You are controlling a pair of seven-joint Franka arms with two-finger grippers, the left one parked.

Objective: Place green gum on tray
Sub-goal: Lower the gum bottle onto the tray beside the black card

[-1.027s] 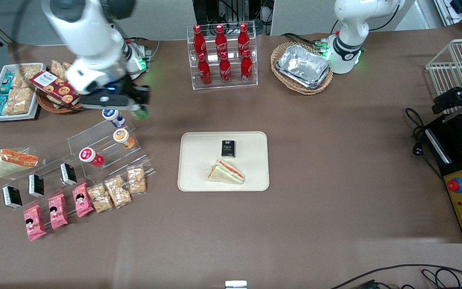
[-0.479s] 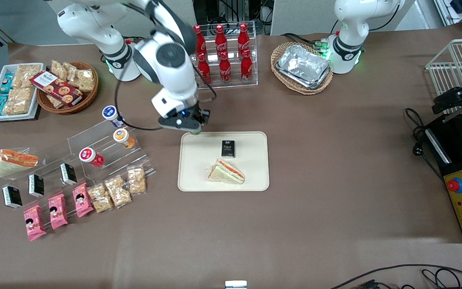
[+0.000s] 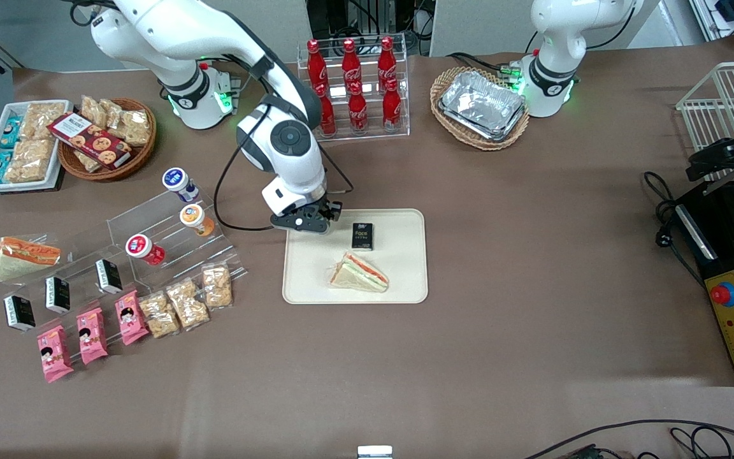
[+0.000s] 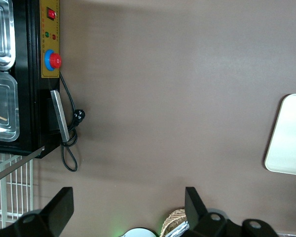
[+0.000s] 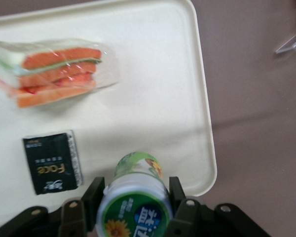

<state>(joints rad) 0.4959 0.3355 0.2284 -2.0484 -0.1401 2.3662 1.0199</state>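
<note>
We see our hand (image 3: 311,224) (image 5: 135,197) clamped on the green gum (image 5: 135,197), one finger against each side of the bottle. It holds the gum above a corner of the tray (image 3: 399,280) (image 5: 153,64), beside the black packet (image 3: 362,236) (image 5: 53,161). The wrapped sandwich (image 3: 359,273) (image 5: 54,74) lies on the tray nearer the front camera.

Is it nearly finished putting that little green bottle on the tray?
Nearly. The pick-up looks done: the gripper is shut on the green gum. In hand: it hangs over the tray, at the corner beside the black packet. Left: lower the bottle, let go and pull away.
</note>
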